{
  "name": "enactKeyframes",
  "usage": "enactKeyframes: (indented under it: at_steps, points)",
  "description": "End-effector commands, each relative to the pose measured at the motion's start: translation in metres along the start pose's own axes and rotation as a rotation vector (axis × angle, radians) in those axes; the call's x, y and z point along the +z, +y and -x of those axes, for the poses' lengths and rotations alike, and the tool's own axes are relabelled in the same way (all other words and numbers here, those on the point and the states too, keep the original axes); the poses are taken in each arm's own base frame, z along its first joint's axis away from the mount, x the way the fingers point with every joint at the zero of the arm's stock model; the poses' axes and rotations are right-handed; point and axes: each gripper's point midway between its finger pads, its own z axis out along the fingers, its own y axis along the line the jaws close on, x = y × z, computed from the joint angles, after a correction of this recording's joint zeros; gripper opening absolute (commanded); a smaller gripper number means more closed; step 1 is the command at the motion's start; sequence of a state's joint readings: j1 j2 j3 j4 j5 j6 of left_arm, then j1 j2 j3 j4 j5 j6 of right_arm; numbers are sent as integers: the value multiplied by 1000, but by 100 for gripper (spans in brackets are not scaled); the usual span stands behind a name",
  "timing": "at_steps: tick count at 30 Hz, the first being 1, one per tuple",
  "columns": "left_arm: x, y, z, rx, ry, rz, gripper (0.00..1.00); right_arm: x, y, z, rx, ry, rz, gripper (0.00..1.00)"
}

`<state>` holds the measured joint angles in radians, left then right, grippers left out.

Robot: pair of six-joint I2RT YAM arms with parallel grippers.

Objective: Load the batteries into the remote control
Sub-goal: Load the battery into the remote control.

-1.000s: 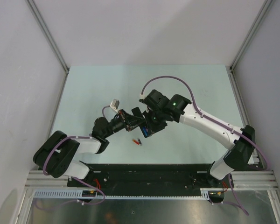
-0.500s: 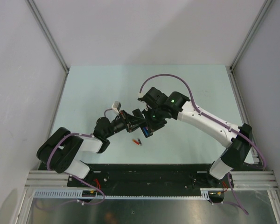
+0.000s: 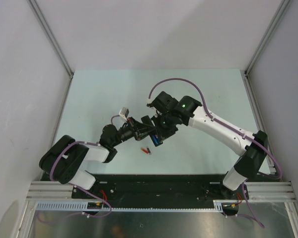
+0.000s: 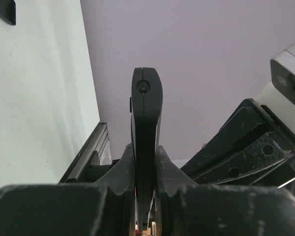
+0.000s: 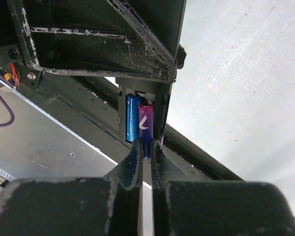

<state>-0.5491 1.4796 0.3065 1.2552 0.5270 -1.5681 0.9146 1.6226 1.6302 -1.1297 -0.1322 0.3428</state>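
Observation:
My left gripper (image 4: 146, 152) is shut on the remote control (image 4: 146, 108), a slim black bar held edge-on above the table. From the top view, both grippers meet at mid-table, the left gripper (image 3: 141, 128) and the right gripper (image 3: 159, 135). In the right wrist view, the remote's back recess (image 5: 163, 115) faces me with one blue battery (image 5: 132, 118) lying in it. My right gripper (image 5: 146, 147) is shut on the end of a second, purple-blue battery (image 5: 146, 123) set in the slot beside it. A red-orange battery (image 3: 145, 150) lies on the table just below the grippers.
A small dark battery lies beside the red-orange one on the pale green table (image 3: 99, 99). White walls and metal posts (image 3: 52, 42) enclose the table on three sides. A black rail (image 3: 159, 183) runs along the near edge by the arm bases.
A second ago the left arm shifted slightly right and the right wrist moved a little left toward it. Over the last half second nothing visibly moved.

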Motion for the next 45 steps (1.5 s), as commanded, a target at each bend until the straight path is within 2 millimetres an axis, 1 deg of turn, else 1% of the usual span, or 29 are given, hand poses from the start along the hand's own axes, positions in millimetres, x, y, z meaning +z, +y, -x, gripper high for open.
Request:
enactKeyframes:
  at_steps: [1,5,14,18,23,31,38,45]
  points:
    - [-9,-56,-14,209,30,-247,0,-5,-10,-1,-5,24,-63,0]
    - [-11,-51,-11,233,0,-236,0,-6,-8,-3,-5,42,-73,0]
    - [-11,-49,-9,236,-20,-230,0,0,-3,-12,-1,93,-83,0]
    - [-12,-51,-8,230,-27,-233,0,2,1,-16,7,108,-74,0]
    - [-13,-55,-7,230,-35,-242,0,7,-2,-18,17,115,-87,0]
    - [-12,-58,-17,220,-11,-253,0,17,-6,-13,31,88,-108,0]
    - [-12,-61,-23,208,22,-261,0,18,-12,-4,25,54,-140,0]
    - [-16,-71,-29,195,52,-287,0,20,-19,-1,28,48,-155,0]
